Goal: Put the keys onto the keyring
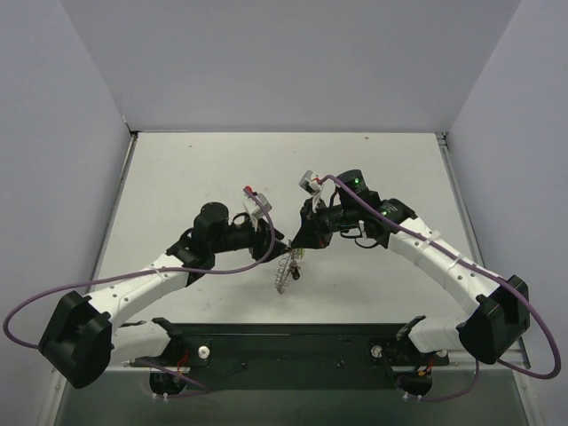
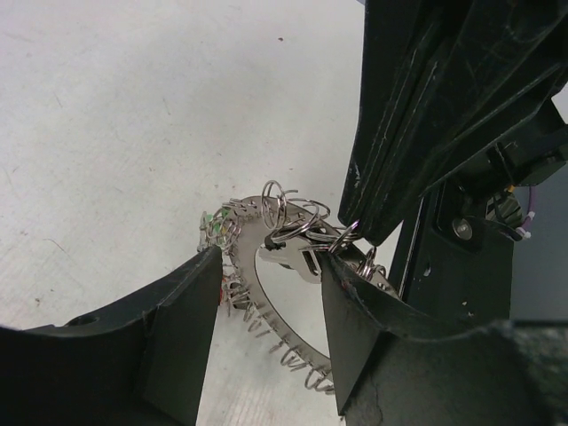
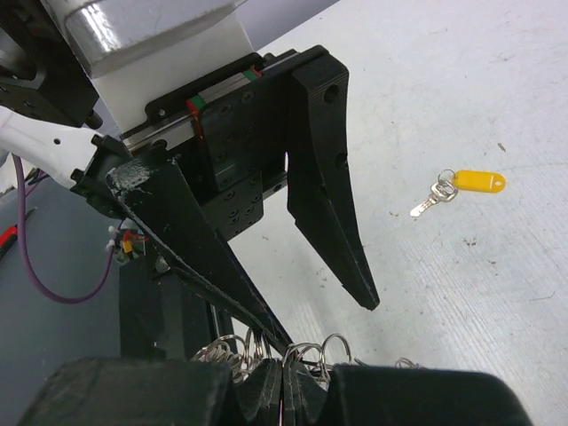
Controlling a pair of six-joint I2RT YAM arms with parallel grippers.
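The keyring (image 1: 284,271), a silvery loop of coiled wire, hangs between the two grippers at the table's middle. In the left wrist view the keyring (image 2: 266,306) runs between my left gripper's (image 2: 271,262) spread fingers; a silver key (image 2: 300,259) and a green tag (image 2: 213,226) hang on it. My left gripper (image 1: 277,247) is open around it. My right gripper (image 1: 300,247) comes from the right and is shut on the keyring's wire loops (image 3: 333,351), its pads (image 3: 266,390) held slightly apart by them. A yellow-headed key (image 3: 463,184) lies loose on the table in the right wrist view.
White walls stand around the pale table (image 1: 222,169) at the back and sides. Purple cables (image 1: 53,297) loop off both arms. The black base rail (image 1: 284,346) runs along the near edge.
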